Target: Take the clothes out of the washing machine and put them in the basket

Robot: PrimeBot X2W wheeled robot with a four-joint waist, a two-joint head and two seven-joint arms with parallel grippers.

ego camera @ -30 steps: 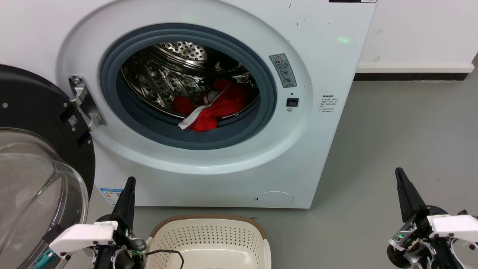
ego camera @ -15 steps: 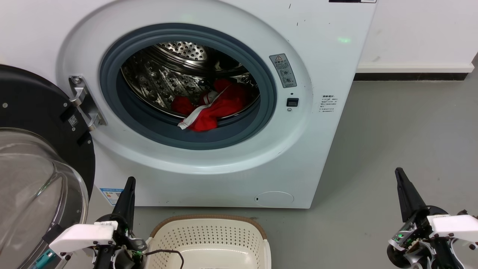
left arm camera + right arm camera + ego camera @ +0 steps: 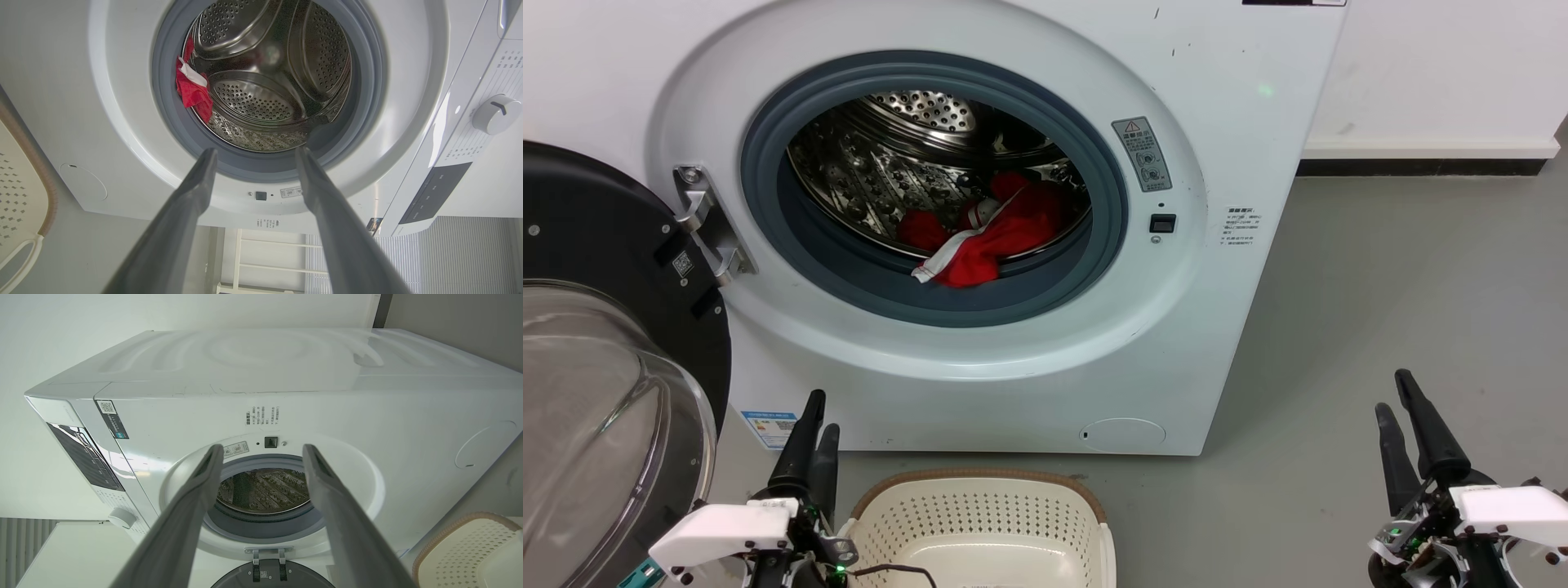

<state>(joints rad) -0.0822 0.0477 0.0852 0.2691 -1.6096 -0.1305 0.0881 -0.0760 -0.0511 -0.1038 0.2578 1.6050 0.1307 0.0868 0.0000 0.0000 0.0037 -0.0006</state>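
Washing machine [image 3: 1225, 343]: white front-loader on the far side; its black-rimmed glass door [image 3: 596, 237] stands swung open to the left.
Clothes [image 3: 984, 237]: red bundle with white trim, lying low and right in the perforated steel drum [image 3: 874, 171]; one fold drapes onto the grey seal [image 3: 1029, 298].
Basket [image 3: 980, 476]: cream, brown-rimmed, on the grey floor [image 3: 1380, 286], near, just in front of the machine.
Left gripper [image 3: 822, 412]: near left, just beside the basket's left rim; fingers parted, released.
Right gripper [image 3: 1392, 392]: near right, well apart from the basket; fingers spread, grasping nothing.
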